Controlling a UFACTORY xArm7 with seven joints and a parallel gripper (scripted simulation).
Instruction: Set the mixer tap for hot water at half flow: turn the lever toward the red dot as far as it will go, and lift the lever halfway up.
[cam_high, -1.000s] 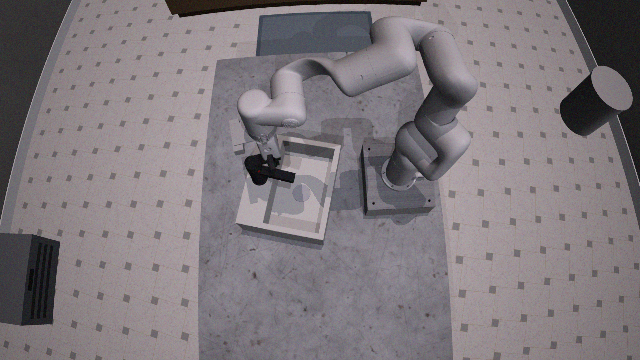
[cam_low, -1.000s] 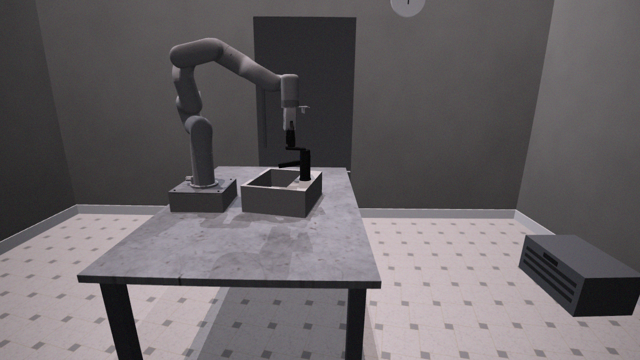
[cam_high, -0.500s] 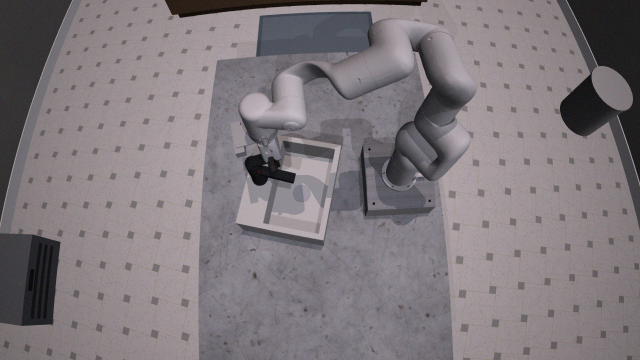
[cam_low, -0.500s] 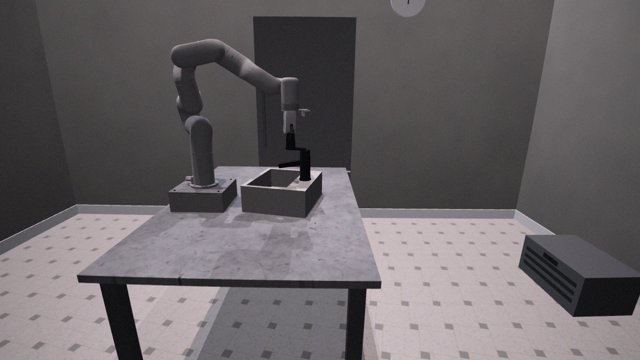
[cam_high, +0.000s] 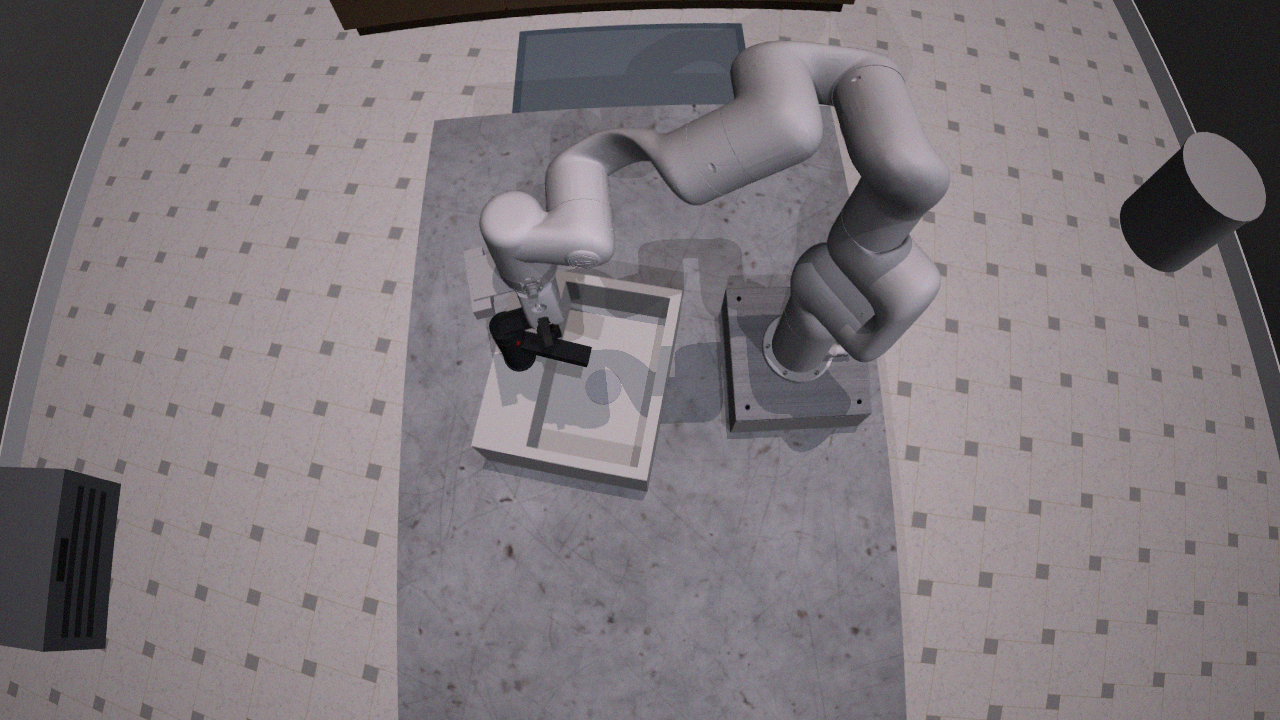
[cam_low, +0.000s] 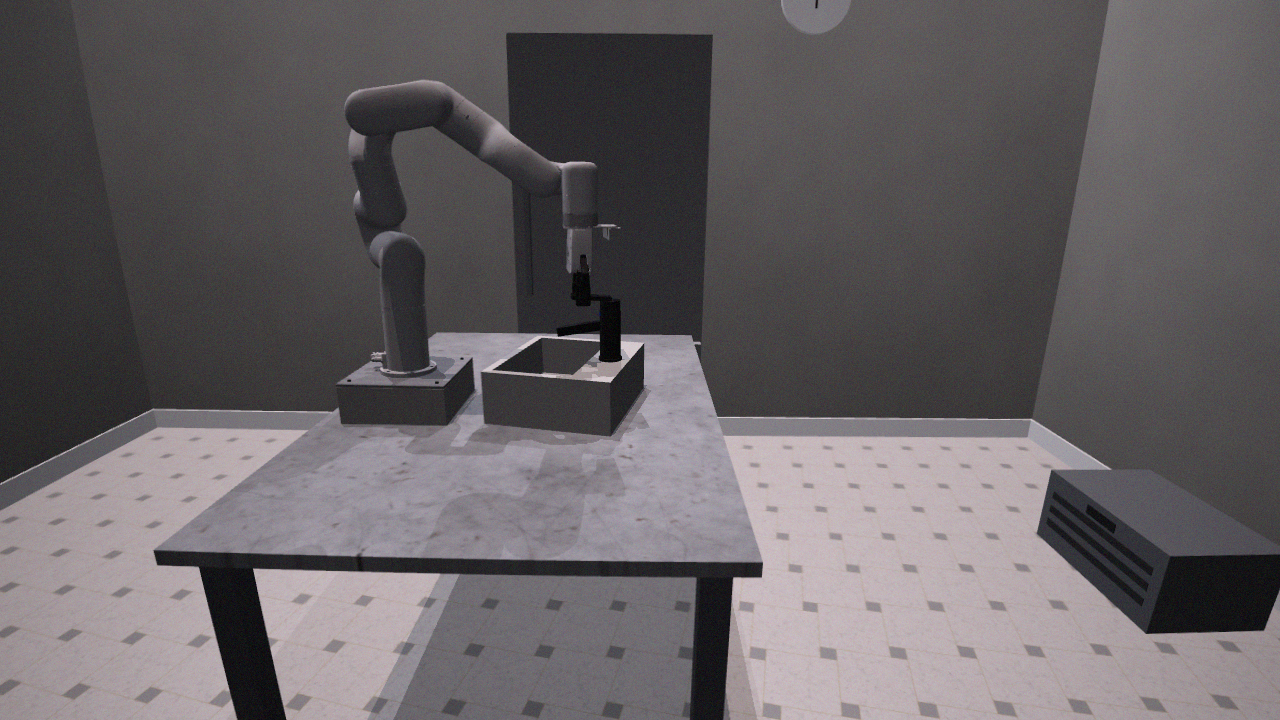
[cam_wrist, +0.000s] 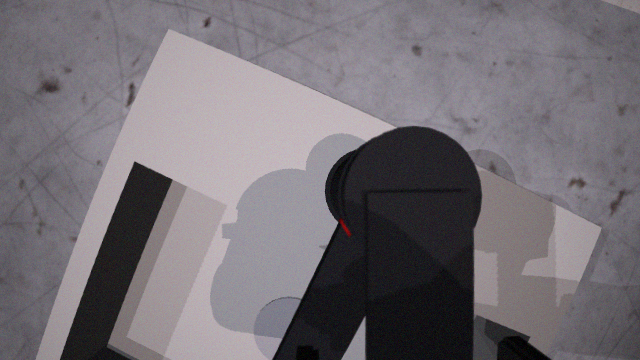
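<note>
On the grey mottled stone-look table (cam_low: 501, 501), the pale grey seven-joint arm (cam_low: 465, 125) rises from a square grey pedestal block (cam_low: 353, 402), climbs straight up, bends over at a high elbow and slopes down toward the far side of a pale rectangular open-topped sink basin (cam_low: 554, 407). Its last link hangs vertical, so the gripper (cam_low: 581, 288) points straight down at the black mixer tap (cam_low: 610, 333), which stands on the basin's rim midway along the side farthest from the pedestal. From the top view the forearm folds back on itself in an S above the table, with the wrist sitting over the tap's round dark head (cam_high: 517, 344). The tap's flat black lever (cam_wrist: 419, 260) fills the middle of the wrist view and runs toward the lower edge; a short red mark (cam_wrist: 345, 227) shows at the edge of the head, just beside the lever's left side. A black spout (cam_high: 565, 351) reaches out over the basin's hollow. The fingers stand apart, partly spread, at the height of the lever; whether they touch it cannot be told. A dark louvred box (cam_low: 1163, 546) lies on the tiled floor (cam_low: 895, 573), well apart from the table.
</note>
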